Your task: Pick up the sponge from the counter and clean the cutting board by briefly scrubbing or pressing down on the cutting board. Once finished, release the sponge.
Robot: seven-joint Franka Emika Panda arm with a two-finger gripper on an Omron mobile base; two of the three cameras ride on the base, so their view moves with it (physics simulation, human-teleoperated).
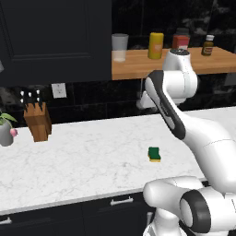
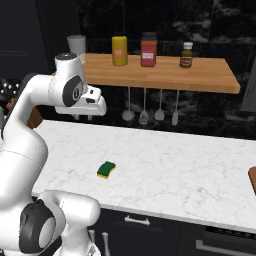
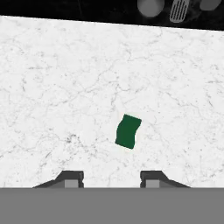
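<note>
Small green-topped yellow foam sponge (image 3: 127, 131) seen lying free on white marble countertop (image 3: 52, 87), hand (image 3: 111, 178) held open above, brown wooden board corner (image 2: 252, 180) caught at the right base view's edge

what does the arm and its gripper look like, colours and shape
The arm is built of smooth, rounded glossy white shells, with dark grey to black bands and round caps at the joints. One long link carries a dark stripe along its side. No loose cables are visible. The gripper ends in two small dark grey finger tips with lighter grey pads, wedge-shaped and set apart.
</note>
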